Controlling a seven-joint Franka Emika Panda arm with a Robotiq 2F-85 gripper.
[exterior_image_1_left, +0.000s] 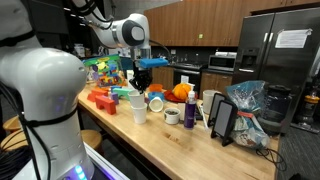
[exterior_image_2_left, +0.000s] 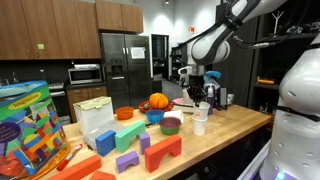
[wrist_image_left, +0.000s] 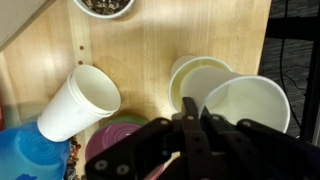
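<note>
Altogether three white cups (wrist_image_left: 82, 100) sit beneath the closed hand (wrist_image_left: 190, 125).

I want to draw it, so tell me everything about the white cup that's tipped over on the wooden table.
The white cup looks like plain paper: a rolled rim, a wide mouth, empty inside, narrowing toward its base. In the wrist view it lies tipped on the wooden table, base by a blue thing, side next to a purple bowl. The shut tool is apart from it.
</note>
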